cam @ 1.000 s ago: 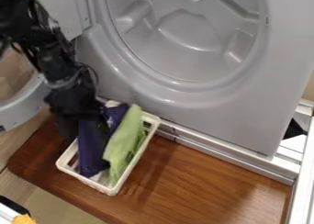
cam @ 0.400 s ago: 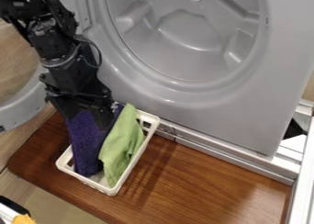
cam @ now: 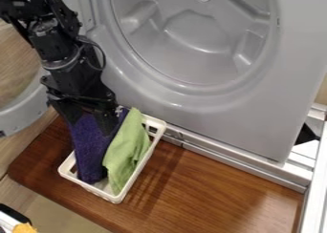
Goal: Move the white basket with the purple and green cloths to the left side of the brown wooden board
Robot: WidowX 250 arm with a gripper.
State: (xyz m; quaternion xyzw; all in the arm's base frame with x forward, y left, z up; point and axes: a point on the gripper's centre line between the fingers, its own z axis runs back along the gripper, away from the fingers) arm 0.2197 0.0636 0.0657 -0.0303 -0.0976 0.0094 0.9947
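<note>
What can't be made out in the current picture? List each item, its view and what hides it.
Camera view:
- Most of the white basket's floor: under the purple cloth and green cloth.
- Purple cloth's upper end: behind the end effector.
- Rest of the round door: cut off by the left edge.
- Orange thing: cut off by the bottom edge.

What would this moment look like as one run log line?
gripper: at top of purple cloth, grip unclear | green cloth: beside it | white basket: holds both, on wooden board | grey machine: behind basket
</note>
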